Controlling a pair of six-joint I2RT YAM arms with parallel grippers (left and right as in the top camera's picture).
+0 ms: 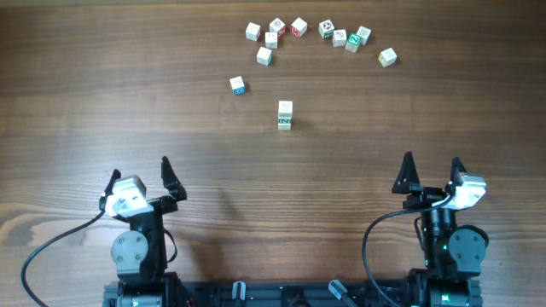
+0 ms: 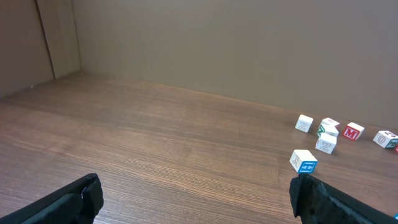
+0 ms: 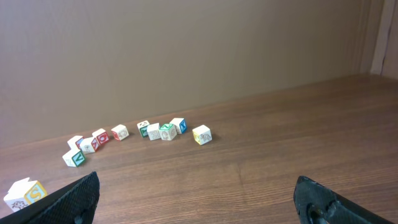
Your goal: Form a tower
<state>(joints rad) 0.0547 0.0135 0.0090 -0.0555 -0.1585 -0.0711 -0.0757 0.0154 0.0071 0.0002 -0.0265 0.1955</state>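
Observation:
The tower is a short upright stack of whitish cubes with a green side face, standing alone mid-table. In the right wrist view a whitish cube with a yellow mark at the lower left edge looks like its top, partly behind my finger. The left wrist view shows only a corner of it, at the lower right edge. My left gripper is open and holds nothing, near the front edge, left of the tower. My right gripper is open and holds nothing, front right of the tower.
Several loose cubes lie in an arc along the back. One with a blue mark sits apart, left of the tower, and a yellowish one ends the arc on the right. Brown walls rise behind the table.

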